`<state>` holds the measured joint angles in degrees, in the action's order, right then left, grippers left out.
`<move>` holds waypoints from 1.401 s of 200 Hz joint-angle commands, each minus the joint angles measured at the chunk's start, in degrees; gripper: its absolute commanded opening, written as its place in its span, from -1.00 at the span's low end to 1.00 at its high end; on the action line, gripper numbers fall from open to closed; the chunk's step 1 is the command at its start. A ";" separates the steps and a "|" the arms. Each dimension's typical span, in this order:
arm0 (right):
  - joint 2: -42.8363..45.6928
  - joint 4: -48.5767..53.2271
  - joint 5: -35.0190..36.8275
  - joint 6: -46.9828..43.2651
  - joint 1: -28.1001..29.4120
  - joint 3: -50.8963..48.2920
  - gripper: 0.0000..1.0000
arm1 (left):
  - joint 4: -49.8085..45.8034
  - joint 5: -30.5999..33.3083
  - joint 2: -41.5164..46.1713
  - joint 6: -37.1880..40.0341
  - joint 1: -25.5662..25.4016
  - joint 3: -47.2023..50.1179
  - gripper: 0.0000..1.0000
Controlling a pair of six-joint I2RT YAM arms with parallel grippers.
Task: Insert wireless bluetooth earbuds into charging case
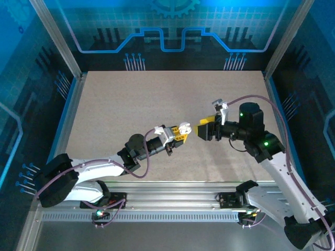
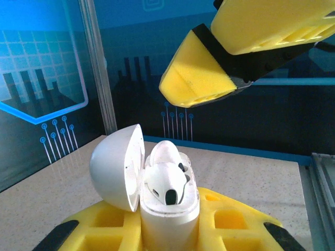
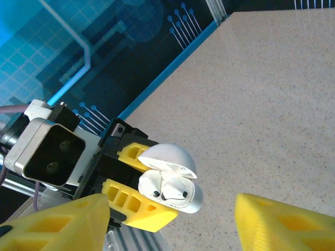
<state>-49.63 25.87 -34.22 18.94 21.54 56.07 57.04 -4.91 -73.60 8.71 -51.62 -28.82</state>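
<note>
Nearest the left wrist camera, the case (image 2: 168,217) stands upright in the lower middle of the frame, its domed lid (image 2: 116,167) swung open to the left. White earbuds (image 2: 166,184) sit in its wells, one in front showing a dark oval spot, the other just behind it. Yellow fingers (image 2: 230,219) of the left gripper (image 1: 181,134) press against the case body from both sides, so these jaws are clamped on it. In the top view the case is a small white shape just right of centre, held above the table (image 1: 157,94) and not touching it. The right wrist view shows it in the lower middle, lid tipped up and both earbuds visible inside, with the left wrist camera (image 3: 49,151) to its left. The right gripper (image 1: 201,128) is just right of the case in the top view, facing it, close but apart from it. Its jaws are spread wide, one yellow finger in each lower corner of its own view, with nothing between them. From the left wrist view those fingers hang in the upper right, above the case.
</note>
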 commanded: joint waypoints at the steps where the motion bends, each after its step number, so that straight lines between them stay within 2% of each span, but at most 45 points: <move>1: -0.83 3.02 -7.81 -10.57 -3.13 2.72 0.36 | -0.38 -3.13 2.38 -2.02 -0.16 -0.97 -0.63; 48: -7.27 9.55 -29.37 -26.94 -12.81 6.48 0.39 | -1.73 -5.65 3.22 -2.21 0.11 -1.24 -0.63; 64: -9.35 14.17 -32.32 -34.64 -13.10 7.74 0.39 | -1.91 -6.95 3.25 -2.30 0.11 -1.50 -0.63; 90: -12.99 21.45 -32.22 -45.96 -12.54 10.14 0.39 | -1.78 -7.96 3.18 -2.47 0.11 -1.68 -0.63; 114: -13.98 20.18 -30.29 -50.81 -10.60 9.14 0.38 | -1.75 -8.37 3.03 -2.41 0.11 -1.94 -0.63; 175: -17.11 15.77 -22.71 -52.86 -4.26 8.03 0.40 | -1.68 -7.88 2.64 -2.23 0.19 -2.03 -0.63; 245: -22.30 17.89 -24.72 -55.86 -1.65 10.10 0.34 | -1.71 -7.60 2.59 -2.38 0.64 -2.03 -0.63; 280: -21.04 18.52 -26.94 -56.91 -1.65 9.94 0.25 | -1.81 -6.78 2.76 -2.73 1.14 -1.79 -0.63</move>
<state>-71.75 42.54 -58.15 -35.90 19.22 64.53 53.89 -11.84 -71.66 7.40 -51.11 -28.82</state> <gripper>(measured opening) 0.640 0.224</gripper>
